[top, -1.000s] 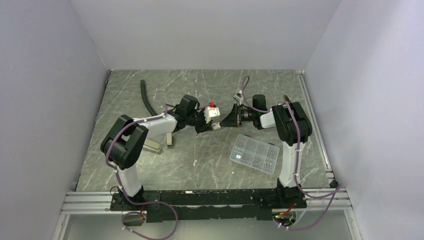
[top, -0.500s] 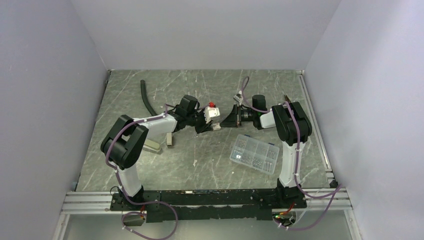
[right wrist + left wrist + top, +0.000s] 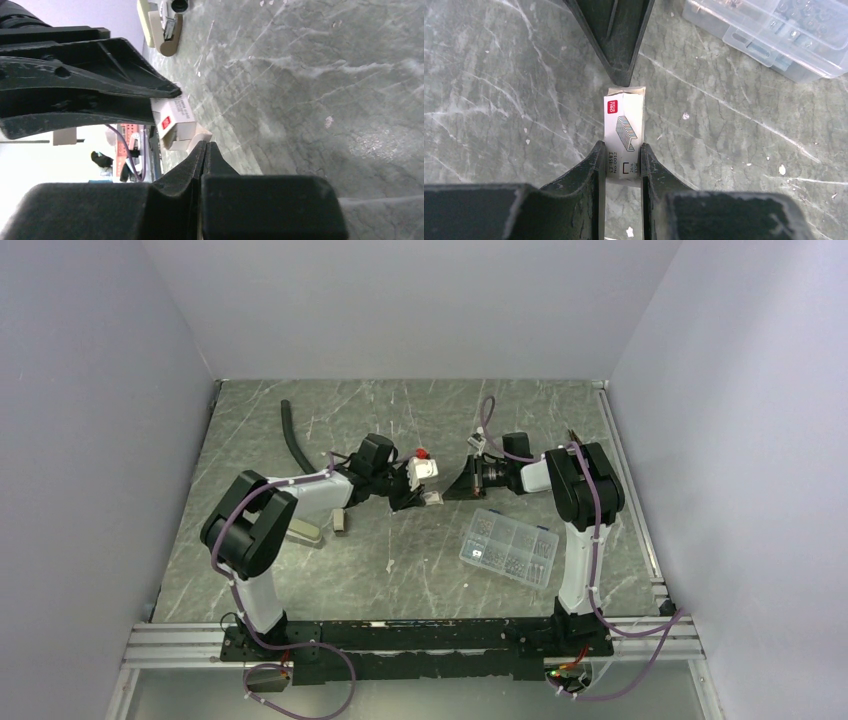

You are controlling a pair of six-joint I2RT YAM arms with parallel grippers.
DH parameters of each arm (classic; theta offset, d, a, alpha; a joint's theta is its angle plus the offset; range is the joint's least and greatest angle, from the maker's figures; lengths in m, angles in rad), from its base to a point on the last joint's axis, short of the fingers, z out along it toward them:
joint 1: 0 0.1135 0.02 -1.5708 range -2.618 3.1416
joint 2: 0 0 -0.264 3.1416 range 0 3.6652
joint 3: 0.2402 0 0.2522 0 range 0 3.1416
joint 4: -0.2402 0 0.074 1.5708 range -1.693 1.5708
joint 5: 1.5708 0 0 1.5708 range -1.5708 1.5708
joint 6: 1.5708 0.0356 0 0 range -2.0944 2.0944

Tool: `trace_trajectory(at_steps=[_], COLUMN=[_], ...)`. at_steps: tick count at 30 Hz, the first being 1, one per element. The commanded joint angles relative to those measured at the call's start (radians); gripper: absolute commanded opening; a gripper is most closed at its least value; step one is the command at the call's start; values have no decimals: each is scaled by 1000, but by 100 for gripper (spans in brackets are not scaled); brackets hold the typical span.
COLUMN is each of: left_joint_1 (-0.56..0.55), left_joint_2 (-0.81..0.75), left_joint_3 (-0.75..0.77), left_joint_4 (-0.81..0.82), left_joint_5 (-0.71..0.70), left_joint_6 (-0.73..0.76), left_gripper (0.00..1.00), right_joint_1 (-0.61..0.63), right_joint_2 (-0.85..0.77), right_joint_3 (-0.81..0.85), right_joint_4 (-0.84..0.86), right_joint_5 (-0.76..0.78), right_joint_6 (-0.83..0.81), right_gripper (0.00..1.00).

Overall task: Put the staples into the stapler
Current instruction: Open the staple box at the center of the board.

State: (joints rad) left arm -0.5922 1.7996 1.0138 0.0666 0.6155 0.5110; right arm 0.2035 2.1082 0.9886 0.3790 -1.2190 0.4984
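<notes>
My left gripper point(image 3: 621, 147) is shut on the near end of a small white staple box point(image 3: 624, 131), held just above the table. It is at mid-table in the top view point(image 3: 424, 498). My right gripper point(image 3: 205, 145) is shut. Its tips meet the beige flap at the box's far end point(image 3: 175, 117); I cannot tell whether the flap is pinched. In the top view the right gripper point(image 3: 448, 491) faces the left one. The olive-grey stapler point(image 3: 306, 532) lies by my left forearm, a small grey piece point(image 3: 341, 520) beside it. It also shows in the right wrist view point(image 3: 167, 37).
A clear compartment box of metal bits point(image 3: 508, 546) lies right of centre, close to the grippers point(image 3: 774, 30). A black hose point(image 3: 292, 435) lies at the back left. Grey walls close in the table on three sides.
My right gripper has moved down slightly. The staple box in my left gripper sits a little lower. The stapler has not moved.
</notes>
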Motion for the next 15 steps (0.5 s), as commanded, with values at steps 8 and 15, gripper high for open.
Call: trace_trajectory(at_steps=[8,15], left_joint_1=[-1,-1], left_joint_2=[-64,-56], left_joint_3=[-9,0], left_joint_4=[72,63], left_joint_5=[57,47], left_joint_6=[15,22], left_gripper=[3,3], right_joint_1=[-25,-70], right_joint_2=[-44,-81], right_joint_3=[49,-8], right_joint_4=[-98,73], right_joint_5=[32,-18], right_joint_6=[-118,15], right_gripper=[9,43])
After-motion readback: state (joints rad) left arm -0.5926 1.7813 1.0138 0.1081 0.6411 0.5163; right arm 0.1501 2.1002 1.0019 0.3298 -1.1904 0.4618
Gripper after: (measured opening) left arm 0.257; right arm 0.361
